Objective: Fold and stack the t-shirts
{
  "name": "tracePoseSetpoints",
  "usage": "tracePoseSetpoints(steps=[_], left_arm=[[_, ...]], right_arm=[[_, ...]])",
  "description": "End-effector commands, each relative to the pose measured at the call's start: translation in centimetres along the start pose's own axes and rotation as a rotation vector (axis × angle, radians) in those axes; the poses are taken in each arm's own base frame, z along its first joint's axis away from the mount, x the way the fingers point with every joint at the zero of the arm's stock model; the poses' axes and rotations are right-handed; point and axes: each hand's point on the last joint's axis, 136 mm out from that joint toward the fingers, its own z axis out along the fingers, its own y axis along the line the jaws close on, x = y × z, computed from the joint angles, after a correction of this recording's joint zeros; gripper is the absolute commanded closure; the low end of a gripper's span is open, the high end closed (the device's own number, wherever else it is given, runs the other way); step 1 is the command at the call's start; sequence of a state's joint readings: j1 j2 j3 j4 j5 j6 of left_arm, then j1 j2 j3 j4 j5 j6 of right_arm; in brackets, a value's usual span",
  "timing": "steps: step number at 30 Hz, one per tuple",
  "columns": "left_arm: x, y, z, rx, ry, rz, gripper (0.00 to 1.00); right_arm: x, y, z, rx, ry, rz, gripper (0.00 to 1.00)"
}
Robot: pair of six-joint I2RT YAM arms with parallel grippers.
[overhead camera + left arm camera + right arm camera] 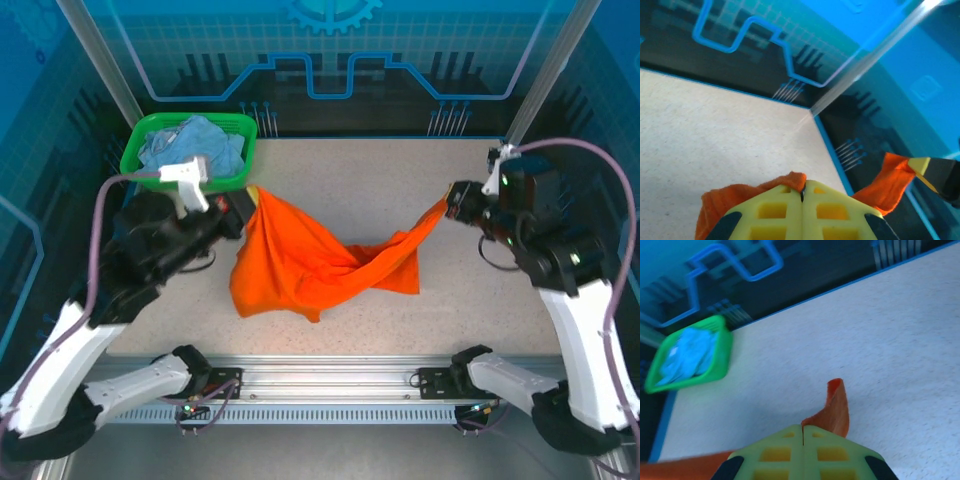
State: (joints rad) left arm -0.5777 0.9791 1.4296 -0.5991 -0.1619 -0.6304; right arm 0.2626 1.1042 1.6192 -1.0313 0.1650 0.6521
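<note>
Limply, thin orange t-shirt [290, 262] sags in creased folds.

A speckled beige bench [380, 180] is edged at the back by a thin blue strip [380, 138]. It is enclosed by glossy blue walls [420, 50], on which a pale grid, a bright circuit-like line [325, 96] and a gear emblem [332, 12] are printed. A slanted metal post [100, 60] is set at the left rear corner and another [555, 60] at the right. A ribbed metal rail [330, 390] is fixed along the near edge. Reflections are seen on the panels.
</note>
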Motion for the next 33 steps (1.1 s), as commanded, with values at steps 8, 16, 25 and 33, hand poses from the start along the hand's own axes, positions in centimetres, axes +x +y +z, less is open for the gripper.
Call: tracePoseSetpoints(steps=[8, 16, 25, 33], left_arm=[[5.4, 19.6, 23.0, -0.554, 0.447, -0.362, 0.16], [14.5, 21.3, 15.1, -0.669, 0.643, -0.444, 0.2], [29.3, 16.3, 6.9, -0.467, 1.039, -0.3, 0.32], [38.0, 16.8, 5.0, -0.451, 1.217, -0.31, 0.35]], right_arm=[[3.9, -12.4, 22.6, 0.302, 0.45, 0.395, 1.0], [7.0, -11.6, 23.8, 0.342, 0.599, 0.422, 0.92], [10.5, -11.9, 23.3, 0.356, 0.679, 0.365, 0.92], [13.2, -12.0, 22.5, 0.348, 0.702, 0.326, 0.9]])
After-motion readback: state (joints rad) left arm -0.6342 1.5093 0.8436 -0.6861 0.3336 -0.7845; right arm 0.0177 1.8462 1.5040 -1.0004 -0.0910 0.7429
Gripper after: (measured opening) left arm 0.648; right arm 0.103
